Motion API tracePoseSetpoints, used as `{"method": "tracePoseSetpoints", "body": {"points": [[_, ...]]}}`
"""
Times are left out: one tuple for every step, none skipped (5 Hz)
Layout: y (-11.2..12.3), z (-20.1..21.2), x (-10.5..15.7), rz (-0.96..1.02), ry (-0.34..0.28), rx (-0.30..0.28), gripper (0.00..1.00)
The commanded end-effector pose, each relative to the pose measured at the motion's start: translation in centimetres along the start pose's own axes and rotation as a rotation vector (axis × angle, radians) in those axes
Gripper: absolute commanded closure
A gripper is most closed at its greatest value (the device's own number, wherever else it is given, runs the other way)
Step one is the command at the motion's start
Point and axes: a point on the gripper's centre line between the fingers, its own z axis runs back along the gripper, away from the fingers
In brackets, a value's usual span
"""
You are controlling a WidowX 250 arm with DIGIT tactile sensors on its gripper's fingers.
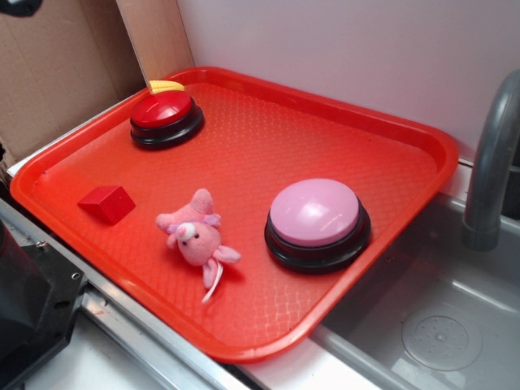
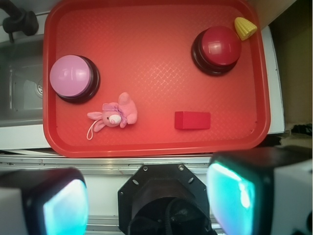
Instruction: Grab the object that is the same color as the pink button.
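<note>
The pink plush animal toy point(image 1: 195, 236) lies on the red tray point(image 1: 357, 122), left of the large pink button point(image 1: 315, 215) with its black base. In the wrist view the toy point(image 2: 115, 115) lies near the tray's near edge, its white tail string to the left, right of and below the pink button point(image 2: 72, 77). My gripper point(image 2: 149, 198) is high above and back from the tray, over the robot base. Its jaws stand wide apart with nothing between them. The gripper does not show in the exterior view.
A red block point(image 1: 107, 202) lies left of the toy, but right of it in the wrist view point(image 2: 192, 120). A smaller red button point(image 1: 166, 116) stands at the tray's far corner with a yellow object point(image 1: 165, 85) behind it. A grey sink point(image 1: 439, 325) and faucet point(image 1: 491, 162) lie to the right.
</note>
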Motion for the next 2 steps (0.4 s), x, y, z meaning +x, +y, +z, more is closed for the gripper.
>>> {"method": "tracePoseSetpoints", "body": {"points": [[0.0, 0.0, 0.0, 0.0, 0.0, 0.0, 0.0], [-0.8, -1.2, 0.4, 0.106, -0.024, -0.045, 0.0]]}}
